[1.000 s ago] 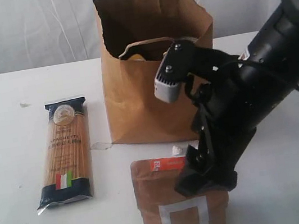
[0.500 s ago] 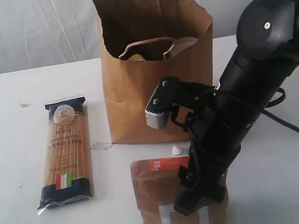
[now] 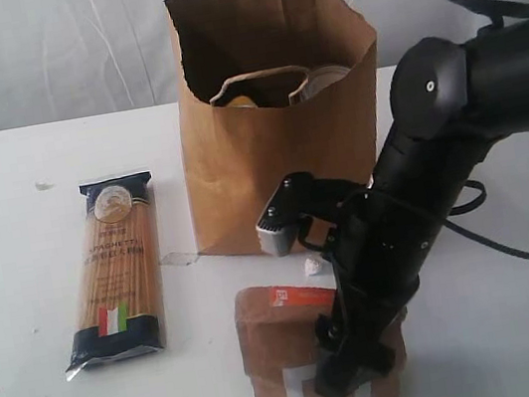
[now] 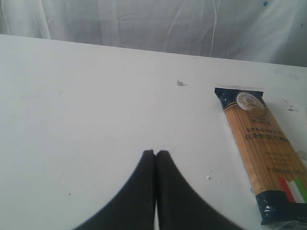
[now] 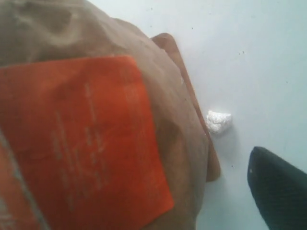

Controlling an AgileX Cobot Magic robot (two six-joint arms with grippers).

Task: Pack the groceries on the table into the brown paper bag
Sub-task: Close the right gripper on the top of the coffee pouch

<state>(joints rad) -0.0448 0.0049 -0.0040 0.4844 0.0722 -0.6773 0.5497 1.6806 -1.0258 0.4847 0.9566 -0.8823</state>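
The brown paper bag (image 3: 278, 156) stands upright on the counter (image 3: 19, 298) in the upper middle of the exterior view, mouth open and rim creased. Inside, against the near wall, I can make out a yellowish item (image 3: 241, 99) on the left and a round pale top (image 3: 328, 78) on the right, with a paper loop handle folded down over them. I cannot see any deeper into the bag.

Two groceries are outside it. The spaghetti packet (image 3: 115, 272) lies flat at the left of the frame, well apart from the bag, its dark ends pointing up and down the picture. The left wrist view shows it too (image 4: 261, 158), at the right edge.

The brown pouch (image 3: 289, 356) sits at the bottom centre, just in front of the bag, with its orange label toward the bag and a white square outline nearer the lower edge. A small white crumb (image 3: 311, 268) lies on the counter between pouch and bag.

The right tool (image 3: 347, 367) is down over the pouch's right half, spread wide. In the right wrist view one dark finger (image 5: 278, 187) shows beside the pouch (image 5: 96, 143) with bare counter between them — nothing is gripped. The crumb (image 5: 218, 121) sits just off the pouch's edge.

The left tool (image 4: 155, 163) is clenched with its tips pressed together, empty — it hangs over bare counter.
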